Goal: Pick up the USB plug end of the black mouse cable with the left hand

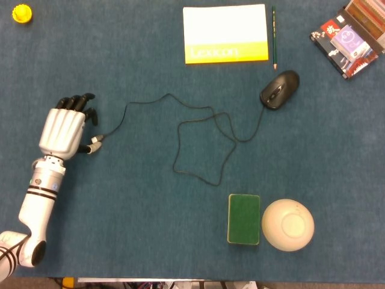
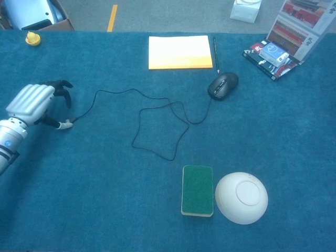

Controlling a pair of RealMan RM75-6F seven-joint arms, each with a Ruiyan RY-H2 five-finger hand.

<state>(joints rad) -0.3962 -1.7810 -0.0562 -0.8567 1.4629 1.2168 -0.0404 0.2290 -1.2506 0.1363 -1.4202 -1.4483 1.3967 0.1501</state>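
One robot hand in view: the left robot hand [image 1: 62,128] is seen low at the left of the counter [image 1: 120,229], palm down, dark fingers [image 1: 75,103] curled forward; the right one isn't shown in either view.
USB plug: the USB plug end [image 1: 96,141] of the black mouse cable [image 1: 204,144] is found right at the thumb side of that robot hand, touching or nearly touching the thumb tip.
Grip state: can't be called from these views. The plug looks like it's being pinched at the thumb, but whether it is really clamped or just touched can't be made out, and no lift off the counter can be judged.
Cable: a loose loop is laid across the middle of the counter, running on to the black mouse [image 1: 280,89] at the far right.
Risk, slip: probably the plug gets squeezed out sideways if the pinch is made on its tip only, since it's small and smooth.
Risk, drag: if the plug is raised or pulled left too far, the slack would be used up and the mouse could be tugged left across the open counter.
Other stuff: green sponge [image 1: 243,219] just beside an upturned white bowl [image 1: 287,225], close to the cable's loop.
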